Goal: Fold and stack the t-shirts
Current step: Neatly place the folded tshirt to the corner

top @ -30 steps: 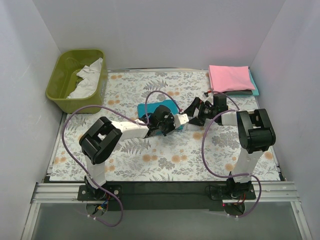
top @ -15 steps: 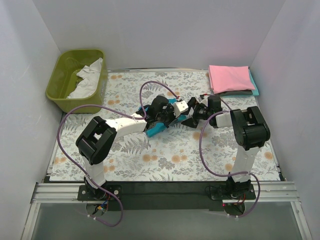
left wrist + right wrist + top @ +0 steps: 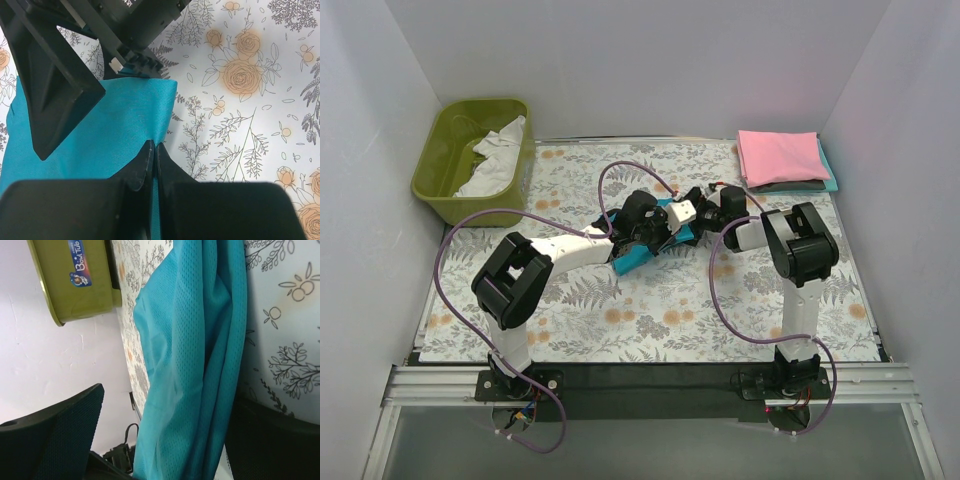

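risk, slipping: the left gripper (image 3: 152,147) holds the teal t-shirt (image 3: 115,130) only by a narrow bit of its edge; in my judgement a quick pull can drag this edge out and the fold falls open.
risk, bad catch: the right gripper (image 3: 165,405) has several loose layers between its fingers; if it closes here it may take only some of them, and then the fold comes out crooked.
risk, arms: in the top view both wrists are crowded over the same small place, so they can knock each other or pull the cloth in opposite directions.
left jaws: pressed together, clamped on the teal edge at their tips.
right jaws: standing wide apart, holding nothing yet.
shirt to left jaws: the cloth spreads away from the tips to the left; its right edge runs straight into the pinch.
shirt to right jaws: a bunched, hanging part of the cloth passes between the two fingers, nearer to the right one.
where the shirt is: near the middle of the floral table cloth (image 3: 620,320), partly lifted, under both grippers.
finished pile: the pink t-shirt (image 3: 780,155) lies folded at the far right corner, well apart.
olive tub (image 3: 440,170): at the far left, with white cloth (image 3: 495,165) inside.
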Tool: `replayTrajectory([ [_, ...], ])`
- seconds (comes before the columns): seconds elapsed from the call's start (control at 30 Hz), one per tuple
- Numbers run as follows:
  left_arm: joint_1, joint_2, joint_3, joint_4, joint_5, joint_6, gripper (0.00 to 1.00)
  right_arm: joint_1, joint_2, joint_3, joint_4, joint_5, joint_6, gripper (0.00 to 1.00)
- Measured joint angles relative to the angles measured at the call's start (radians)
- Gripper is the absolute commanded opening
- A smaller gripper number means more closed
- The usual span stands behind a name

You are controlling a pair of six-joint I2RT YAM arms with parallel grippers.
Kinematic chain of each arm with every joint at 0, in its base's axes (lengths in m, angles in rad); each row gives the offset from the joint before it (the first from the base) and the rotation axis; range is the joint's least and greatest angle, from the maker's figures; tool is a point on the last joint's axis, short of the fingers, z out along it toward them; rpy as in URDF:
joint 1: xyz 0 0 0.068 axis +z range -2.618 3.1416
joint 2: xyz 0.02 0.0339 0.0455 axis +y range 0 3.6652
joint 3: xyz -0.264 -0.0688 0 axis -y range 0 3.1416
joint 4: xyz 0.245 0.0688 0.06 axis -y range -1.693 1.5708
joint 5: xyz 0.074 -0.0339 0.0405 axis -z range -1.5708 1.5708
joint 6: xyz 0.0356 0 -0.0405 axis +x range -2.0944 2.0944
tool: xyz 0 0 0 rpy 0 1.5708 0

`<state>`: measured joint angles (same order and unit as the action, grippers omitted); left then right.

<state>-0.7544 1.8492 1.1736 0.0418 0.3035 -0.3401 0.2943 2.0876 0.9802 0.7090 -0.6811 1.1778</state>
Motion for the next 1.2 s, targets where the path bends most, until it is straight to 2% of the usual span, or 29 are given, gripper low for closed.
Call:
replayTrajectory([
  [0.1,0.000,0.000,0.000,0.000,0.001,-0.005,0.00,0.008,0.007,0.003,0.002,0.029,-0.005,0.61],
  [0.13,0.000,0.000,0.000,0.001,0.002,-0.007,0.00,0.010,0.011,0.003,0.000,0.040,-0.009,0.45],
  [0.17,0.000,0.000,0.000,0.001,0.002,-0.008,0.00,0.010,0.015,0.003,-0.003,0.053,-0.022,0.35],
  [0.27,0.000,0.000,0.000,0.003,0.003,-0.014,0.00,0.012,0.034,0.012,-0.059,0.092,-0.066,0.22],
  [0.3,0.000,0.000,0.000,0.003,0.003,-0.016,0.01,0.012,0.042,0.029,-0.085,0.086,-0.087,0.21],
  [0.33,0.001,0.000,0.000,0.001,0.003,-0.017,0.14,0.012,0.046,0.052,-0.117,0.087,-0.114,0.19],
  [0.4,0.008,0.000,0.000,-0.011,0.002,-0.025,0.30,0.015,0.047,0.116,-0.206,0.099,-0.210,0.17],
  [0.47,0.031,-0.013,0.000,-0.054,0.051,-0.049,0.53,0.020,0.047,0.193,-0.308,0.129,-0.315,0.15],
  [0.57,0.094,-0.072,-0.004,-0.139,0.134,-0.116,0.59,0.017,0.047,0.308,-0.453,0.178,-0.496,0.09],
  [0.77,0.239,-0.276,-0.023,-0.245,0.187,-0.182,0.61,-0.024,0.040,0.486,-0.723,0.253,-0.822,0.07],
  [0.93,0.249,-0.383,-0.055,-0.278,0.187,-0.193,0.61,-0.091,0.049,0.671,-0.891,0.265,-1.062,0.12],
  [1.1,0.249,-0.394,-0.113,-0.318,0.182,-0.207,0.62,-0.190,0.086,0.879,-1.023,0.250,-1.240,0.13],
  [1.17,0.249,-0.394,-0.125,-0.333,0.179,-0.208,0.87,-0.223,0.122,0.981,-1.065,0.247,-1.289,0.12],
  [1.2,0.249,-0.394,-0.128,-0.336,0.177,-0.205,0.94,-0.240,0.140,1.025,-1.081,0.247,-1.311,0.12],
])
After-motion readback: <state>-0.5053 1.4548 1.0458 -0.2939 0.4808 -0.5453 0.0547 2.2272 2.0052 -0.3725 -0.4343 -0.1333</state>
